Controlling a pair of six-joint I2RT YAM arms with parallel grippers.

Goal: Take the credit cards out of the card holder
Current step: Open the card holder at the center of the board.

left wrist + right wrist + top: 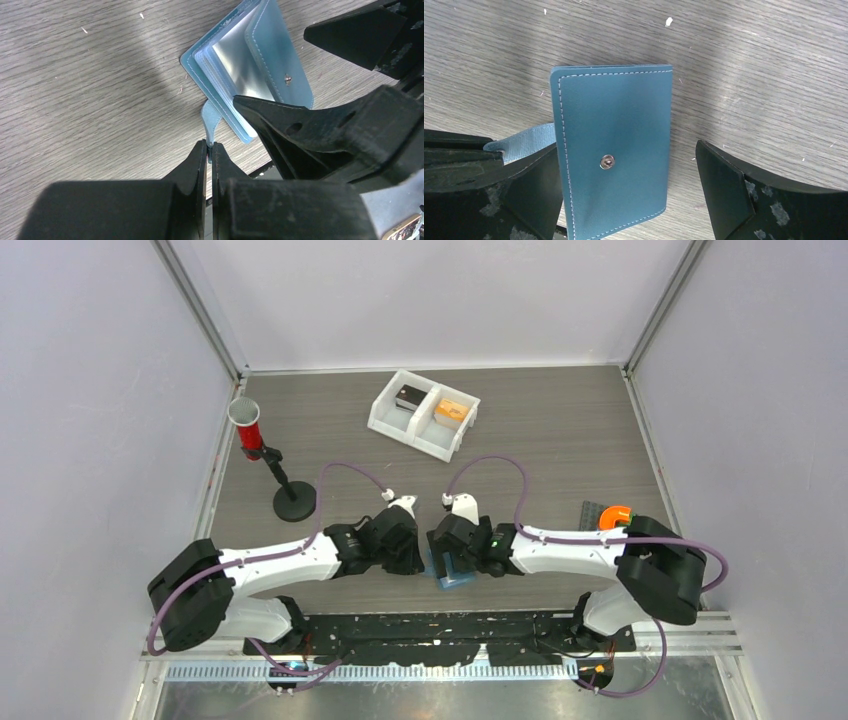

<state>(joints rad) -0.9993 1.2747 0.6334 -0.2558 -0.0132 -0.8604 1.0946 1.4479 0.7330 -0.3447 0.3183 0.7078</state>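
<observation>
The light-blue card holder (457, 576) lies at the table's near edge between both grippers. In the left wrist view it (280, 60) is partly open, showing shiny pale sleeves (240, 57). In the right wrist view its cover (614, 115) with a metal snap stud (607, 161) faces up. My left gripper (211, 146) is shut on the holder's blue strap (210, 120), which also shows in the right wrist view (524, 142). My right gripper (624, 165) is open, one finger on each side of the holder. No credit cards are in view.
A white two-compartment tray (385, 420) with a dark item and an orange item stands at the back centre. A red cup on a black stand (247, 426) is at the left. An orange object (615, 514) lies at the right. The black base plate (440, 635) borders the near edge.
</observation>
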